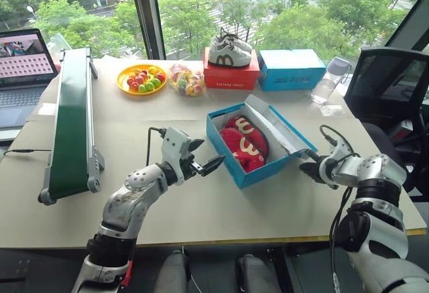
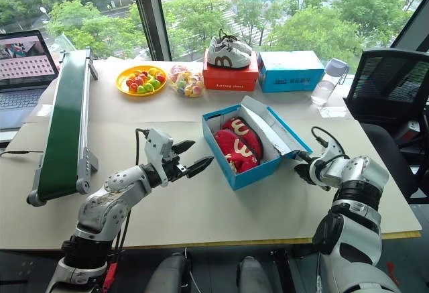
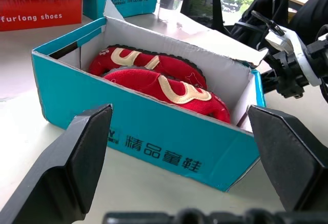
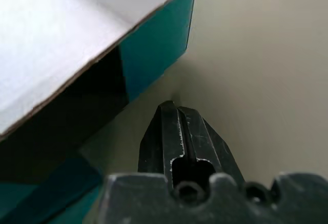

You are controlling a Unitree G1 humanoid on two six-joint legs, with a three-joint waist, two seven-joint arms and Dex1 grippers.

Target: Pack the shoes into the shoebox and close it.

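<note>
Here the shoebox (image 1: 249, 162) sits open near the middle of the table (image 1: 201, 206), bright blue outside and white inside, with dark lettering along its near wall. Both red shoes (image 1: 242, 142) lie inside it, side by side, their cream curly marks facing up; they fill most of the floor of the box. The hinged lid (image 1: 278, 127) is folded back low and leans outward on my right side of the box, white face inward.

My left claw (image 1: 206, 166) hangs just short of the box's near left wall, pointing at it, fingers (image 3: 77, 157) spread wide and holding nothing. My right claw (image 1: 312, 168) is low at the table beside the box's right corner, under the edge of the lid; its fingers are pressed together and grip nothing.

At the far edge a red box (image 1: 231, 76) carries a pair of white sneakers (image 1: 229, 50) on its top, and a plainer blue box (image 1: 291, 70) stands just beside it, closed. A yellow plate (image 1: 141, 78) holds small coloured fruit. A clear bag (image 1: 185, 78) next to it holds more coloured pieces.
</note>
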